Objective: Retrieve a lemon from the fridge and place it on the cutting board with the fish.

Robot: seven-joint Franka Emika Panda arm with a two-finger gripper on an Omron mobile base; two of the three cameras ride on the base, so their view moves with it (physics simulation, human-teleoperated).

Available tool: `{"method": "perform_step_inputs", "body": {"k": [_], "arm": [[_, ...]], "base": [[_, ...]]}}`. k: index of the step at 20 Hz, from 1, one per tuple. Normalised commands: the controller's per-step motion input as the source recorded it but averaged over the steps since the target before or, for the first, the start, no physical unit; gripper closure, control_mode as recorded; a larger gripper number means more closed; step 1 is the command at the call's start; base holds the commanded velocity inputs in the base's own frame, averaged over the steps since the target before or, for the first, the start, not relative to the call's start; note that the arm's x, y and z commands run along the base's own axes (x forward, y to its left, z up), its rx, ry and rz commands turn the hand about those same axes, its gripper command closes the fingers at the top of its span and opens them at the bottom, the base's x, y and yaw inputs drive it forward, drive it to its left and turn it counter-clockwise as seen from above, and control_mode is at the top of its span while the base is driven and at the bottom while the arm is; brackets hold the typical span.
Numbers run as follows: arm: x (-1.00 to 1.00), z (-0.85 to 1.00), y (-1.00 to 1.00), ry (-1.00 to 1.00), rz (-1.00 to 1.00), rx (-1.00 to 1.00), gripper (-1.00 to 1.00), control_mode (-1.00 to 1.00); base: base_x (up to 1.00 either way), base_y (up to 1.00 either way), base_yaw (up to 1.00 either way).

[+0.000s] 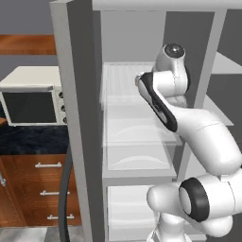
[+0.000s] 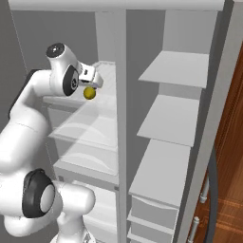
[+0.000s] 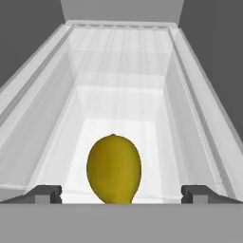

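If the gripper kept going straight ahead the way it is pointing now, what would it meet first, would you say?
Most likely the lemon: in the hand view it lies between the open gripper fingertips, just ahead on the white fridge shelf. How near it lies is hard to judge.

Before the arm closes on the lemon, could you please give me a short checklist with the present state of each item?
1. Fridge door open: ok.
2. Lemon in sight on the shelf: ok.
3. End effector open: ok.
4. Lemon centred between the fingertips: ok.
5. Fingertips far enough along the lemon's sides: cannot tell.
6. Nothing else beside the lemon: ok.
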Motion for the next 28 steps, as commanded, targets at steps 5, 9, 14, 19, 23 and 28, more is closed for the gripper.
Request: {"method": "perform_step_inputs", "body": {"k": [5, 9, 14, 19, 23, 28], "arm": [[0.42, -0.22, 0.12, 0.01, 0.0, 0.0, -1.0, -1.0], [0.02, -0.22, 0.01, 0.0, 0.0, 0.0, -1.0, -1.0], [0.0, -0.19, -0.02, 0.0, 0.0, 0.0, -1.0, -1.0], [0.0, -0.19, -0.02, 0.0, 0.0, 0.0, -1.0, -1.0], [0.01, -0.26, 0.0, 0.01, 0.0, 0.0, -1.0, -1.0], [0.33, -0.2, 0.0, 0.05, 0.0, 0.0, -1.0, -1.0]], "base": [[0.0, 0.0, 0.0], [0.0, 0.0, 0.0], [0.0, 0.0, 0.0], [0.0, 0.0, 0.0], [0.0, 0.0, 0.0], [0.0, 0.0, 0.0]]}}
